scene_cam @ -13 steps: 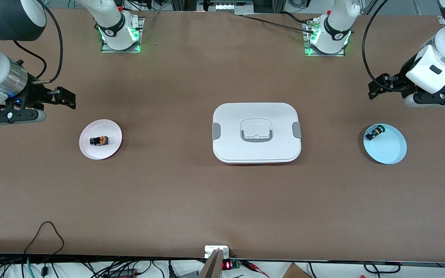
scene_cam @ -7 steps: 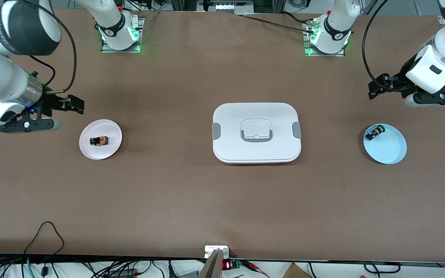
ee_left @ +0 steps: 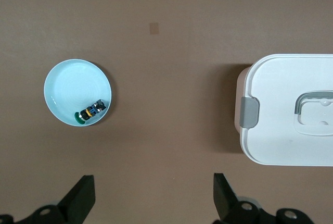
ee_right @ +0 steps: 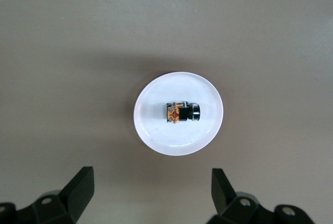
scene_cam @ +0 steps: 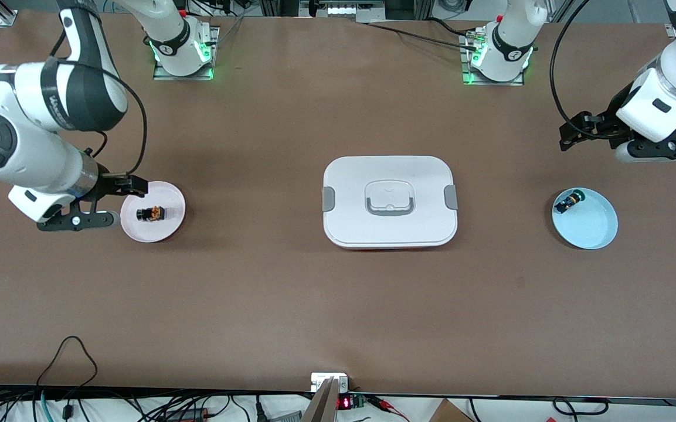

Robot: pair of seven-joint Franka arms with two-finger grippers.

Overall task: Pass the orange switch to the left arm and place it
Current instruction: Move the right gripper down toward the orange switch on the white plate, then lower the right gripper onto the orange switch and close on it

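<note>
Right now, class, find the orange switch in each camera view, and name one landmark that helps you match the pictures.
Front view: the orange switch lies on the pink plate toward the right arm's end of the table, beside the open right gripper.
Left wrist view: not in it.
Right wrist view: the switch shows at the picture's middle.
Shared landmark: the pink plate under the switch.

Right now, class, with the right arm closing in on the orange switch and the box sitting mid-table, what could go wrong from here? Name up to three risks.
1. The orange switch is tiny and lies on its side in the pink plate; the open right gripper, above the plate's edge, may pinch badly or nudge the plate.
2. The box lies between both plates, so a low carry could clip it.
3. The left gripper waits open above the table near the blue plate; a handover in the air could drop the switch.
</note>
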